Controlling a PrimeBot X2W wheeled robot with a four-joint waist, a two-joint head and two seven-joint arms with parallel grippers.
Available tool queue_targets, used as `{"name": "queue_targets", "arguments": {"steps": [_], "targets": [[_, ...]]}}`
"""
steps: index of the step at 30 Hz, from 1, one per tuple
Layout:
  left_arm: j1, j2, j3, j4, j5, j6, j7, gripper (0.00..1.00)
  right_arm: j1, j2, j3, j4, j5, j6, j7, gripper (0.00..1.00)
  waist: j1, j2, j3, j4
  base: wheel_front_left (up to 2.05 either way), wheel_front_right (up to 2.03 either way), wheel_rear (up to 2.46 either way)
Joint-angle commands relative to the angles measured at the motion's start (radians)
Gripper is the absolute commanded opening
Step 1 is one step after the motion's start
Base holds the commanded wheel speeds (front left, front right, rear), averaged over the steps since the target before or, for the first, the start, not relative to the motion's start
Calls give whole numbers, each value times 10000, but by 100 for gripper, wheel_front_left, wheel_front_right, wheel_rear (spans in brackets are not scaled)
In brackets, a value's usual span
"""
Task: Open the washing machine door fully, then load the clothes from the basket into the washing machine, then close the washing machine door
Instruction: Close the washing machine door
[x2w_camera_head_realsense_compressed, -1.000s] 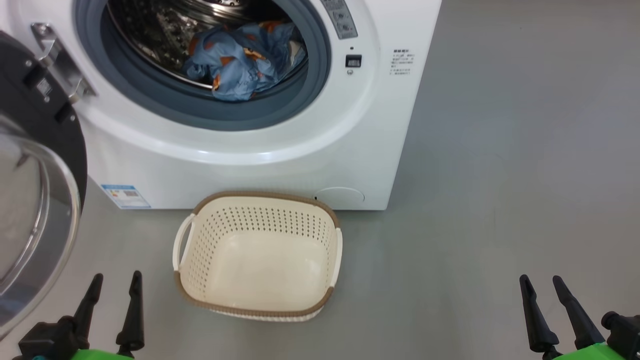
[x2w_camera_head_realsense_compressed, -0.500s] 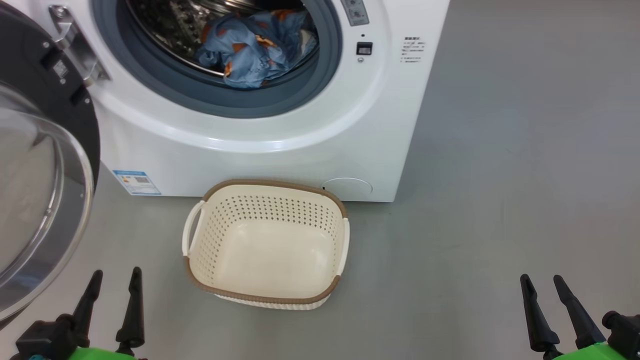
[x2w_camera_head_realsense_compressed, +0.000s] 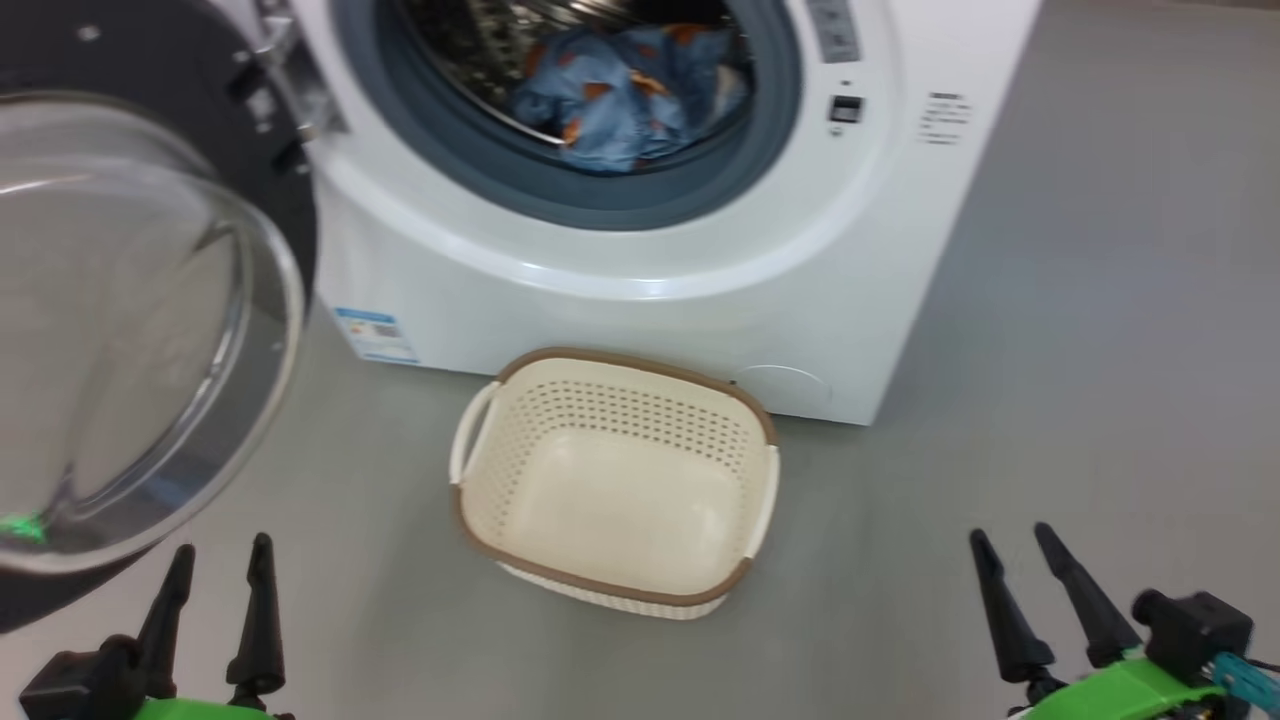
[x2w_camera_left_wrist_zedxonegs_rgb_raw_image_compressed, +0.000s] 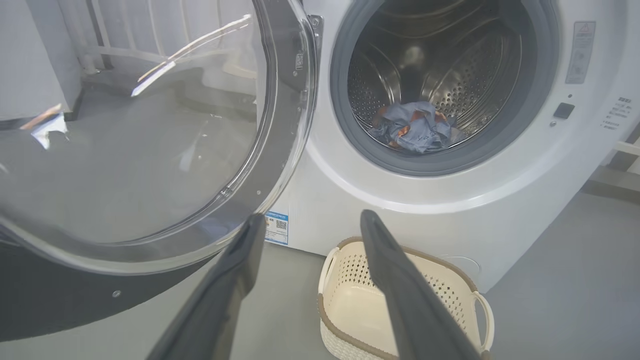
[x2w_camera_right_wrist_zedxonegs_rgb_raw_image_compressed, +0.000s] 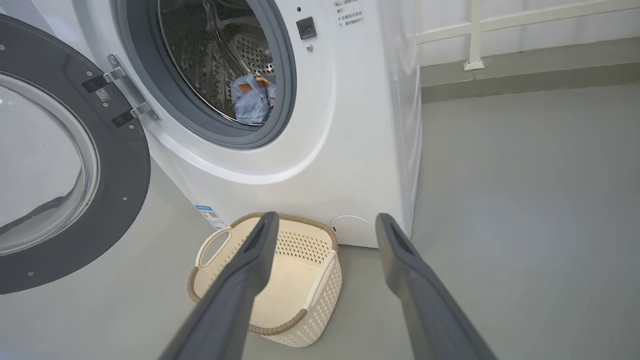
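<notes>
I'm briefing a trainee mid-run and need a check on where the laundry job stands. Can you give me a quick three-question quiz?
1. True or false: the basket is empty.
2. Where do the blue printed clothes lie? A: in the basket. B: in the steel drum. C: split between both.
3. Fill in: the washing machine door stands ___.
Key: 1 true; 2 B; 3 open.

White front-loading washing machine (x2w_camera_head_realsense_compressed: 650, 300), black-rimmed glass door (x2w_camera_head_realsense_compressed: 130, 300) open at nine o'clock, holds blue orange-printed clothes (x2w_camera_head_realsense_compressed: 625, 100). Cream perforated basket (x2w_camera_head_realsense_compressed: 620, 410) stands empty at six o'clock.
</notes>
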Motion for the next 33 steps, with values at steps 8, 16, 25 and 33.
{"name": "queue_targets", "arguments": {"steps": [8, 16, 25, 33], "targets": [[252, -173, 832, -268, 92, -15, -63, 100, -760, -387, 1049, 147, 59, 16, -48, 100, 0, 0, -308, 1873, 0, 0, 0], [422, -382, 1104, -245, 167, -15, -63, 100, -1221, -622, 1608, 361, 212, 16, -48, 100, 0, 0, -395, 3070, 0, 0, 0], [755, -461, 1361, -394, 167, -15, -63, 100, -1278, -681, 2017, 482, 373, 16, -48, 100, 0, 0, -559, 3739, 0, 0, 0], [943, -475, 1592, -559, -162, 3, -63, 100, -1606, -739, 2392, 677, 495, 16, -48, 100, 0, 0, -507, 3802, 0, 0, 0]]}}
